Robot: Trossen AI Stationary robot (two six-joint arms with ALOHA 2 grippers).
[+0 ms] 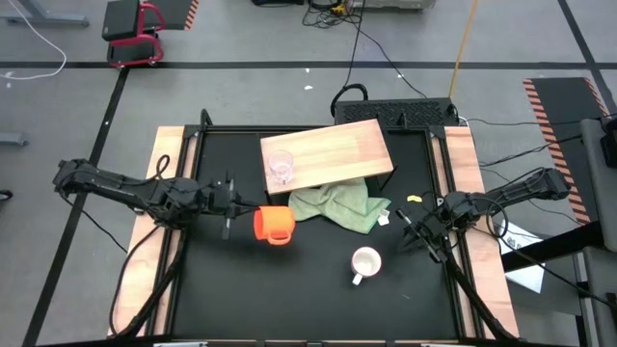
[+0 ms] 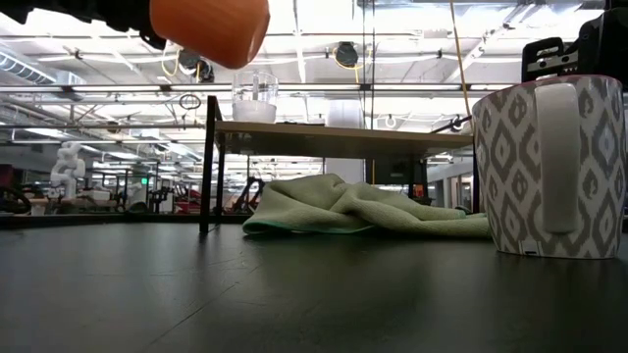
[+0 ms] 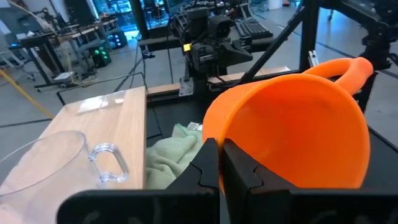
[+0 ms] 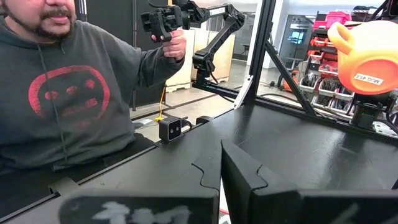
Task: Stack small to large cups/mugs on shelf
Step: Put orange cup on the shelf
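My left gripper (image 1: pixel 247 208) is shut on the orange mug (image 1: pixel 273 224), held in the air near the shelf's near left corner; the mug also shows high in the low view (image 2: pixel 211 29). The clear glass cup (image 1: pixel 281 167) stands upright on the left end of the tan wooden shelf (image 1: pixel 337 149). The cup (image 3: pixel 50 168) and shelf (image 3: pixel 115 124) also show in the left wrist view. The white patterned mug (image 1: pixel 366 261) stands upright on the black table at the near right (image 2: pixel 549 167). My right gripper (image 1: pixel 413 229) is shut and empty, right of the white mug. My left gripper holds the orange mug by its rim (image 3: pixel 214 140), with one finger (image 3: pixel 245 171) inside the mouth and the other outside the wall. The fingers come about level from the table's left. The mug is tipped on its side, mouth toward the gripper, lifted clear of the table.
A crumpled green cloth (image 1: pixel 342 204) lies on the table, partly under the shelf's near edge. The shelf stands raised on dark legs (image 2: pixel 209 167). A person (image 4: pixel 62 93) holding a hand controller stands beyond the table's edge.
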